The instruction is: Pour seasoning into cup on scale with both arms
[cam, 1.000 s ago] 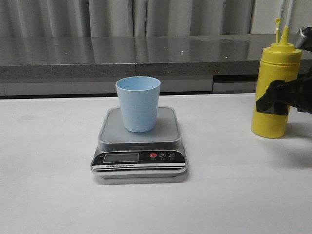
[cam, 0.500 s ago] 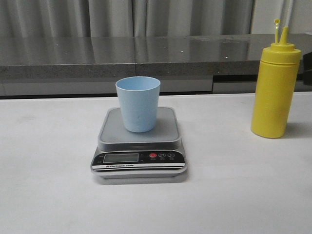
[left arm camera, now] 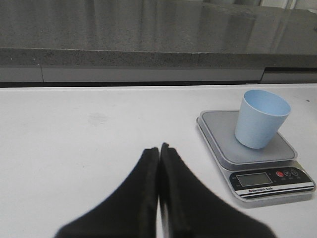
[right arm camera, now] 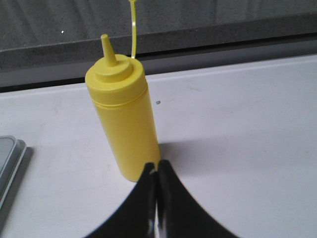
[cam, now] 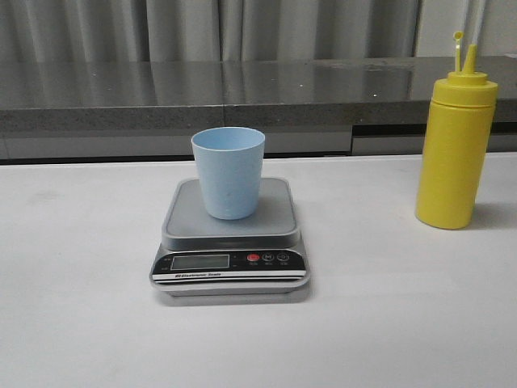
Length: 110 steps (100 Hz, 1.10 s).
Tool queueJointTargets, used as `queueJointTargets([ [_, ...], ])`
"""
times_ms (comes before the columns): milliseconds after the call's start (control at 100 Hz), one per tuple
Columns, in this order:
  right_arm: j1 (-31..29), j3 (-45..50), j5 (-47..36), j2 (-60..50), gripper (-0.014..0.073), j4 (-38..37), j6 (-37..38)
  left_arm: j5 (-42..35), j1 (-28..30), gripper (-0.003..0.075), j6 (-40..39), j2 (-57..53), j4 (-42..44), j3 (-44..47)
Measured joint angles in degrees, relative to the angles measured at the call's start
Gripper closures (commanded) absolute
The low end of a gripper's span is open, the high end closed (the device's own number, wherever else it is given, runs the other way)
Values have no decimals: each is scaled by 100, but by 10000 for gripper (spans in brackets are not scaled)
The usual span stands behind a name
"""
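Note:
The light blue cup stands upright on the grey platform of the scale at the table's middle; both also show in the left wrist view, the cup and the scale. The yellow seasoning bottle stands upright at the right, its cap open on its strap. Neither gripper shows in the front view. My left gripper is shut and empty, left of the scale. My right gripper is shut and empty, to the right of the bottle, apart from it.
A dark grey counter ledge runs along the back of the white table. Grey curtains hang behind it. A corner of the scale shows in the right wrist view.
Earlier my right gripper was around the yellow bottle's middle. It has let go and drawn back out of the front view. The bottle, cup and scale have not moved.

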Motion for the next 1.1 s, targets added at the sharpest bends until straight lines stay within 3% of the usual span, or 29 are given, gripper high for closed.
queueJointTargets([
  [390,0,290,601,-1588,662,33,45,0,0,741,0,0,0,0],
  [860,0,393,635,-1862,662,0,43,0,0,741,0,0,0,0],
  [950,0,461,645,-2214,662,103,-192,0,0,741,0,0,0,0],
  [1100,0,579,634,-2626,662,931,-1321,0,0,741,0,0,0,0],
])
